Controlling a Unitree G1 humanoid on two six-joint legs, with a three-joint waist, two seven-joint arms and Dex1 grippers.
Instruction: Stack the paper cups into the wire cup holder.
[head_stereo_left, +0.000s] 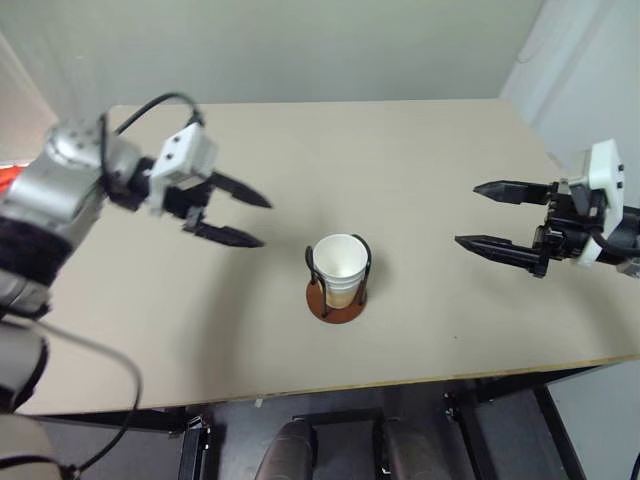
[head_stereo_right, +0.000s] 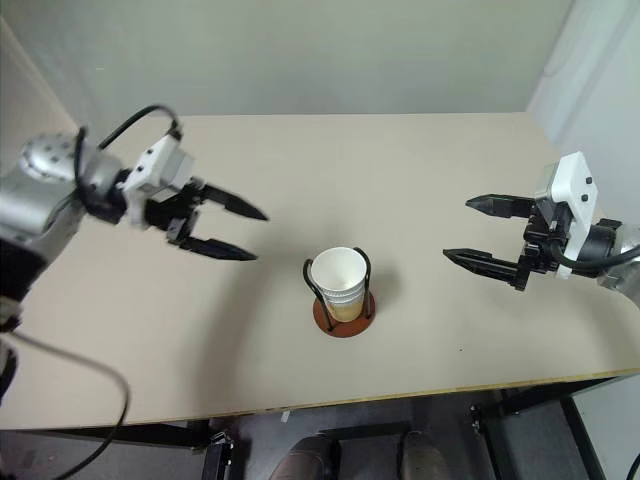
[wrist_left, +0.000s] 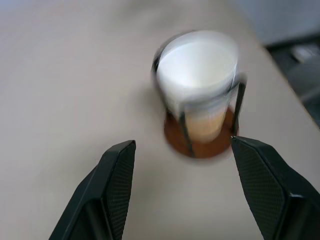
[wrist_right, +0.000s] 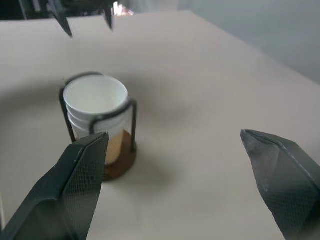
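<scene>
Paper cups (head_stereo_left: 340, 268) nested in the wire cup holder (head_stereo_left: 337, 300)
Left gripper (head_stereo_left: 252, 220) and right gripper (head_stereo_left: 478, 215) flank the holder, jaws spread, empty.

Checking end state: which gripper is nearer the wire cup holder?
Left. The left gripper hangs open just up-left of the wire cup holder; the right gripper, open, sits farther off on its other side.

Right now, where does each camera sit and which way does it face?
Head stereo pair: looks forward and down on the table; left gripper and right gripper show, both open.
Left wrist: looks along its fingers at the paper cups in the wire cup holder.
Right wrist: faces the same holder.
All views share the cups.
</scene>
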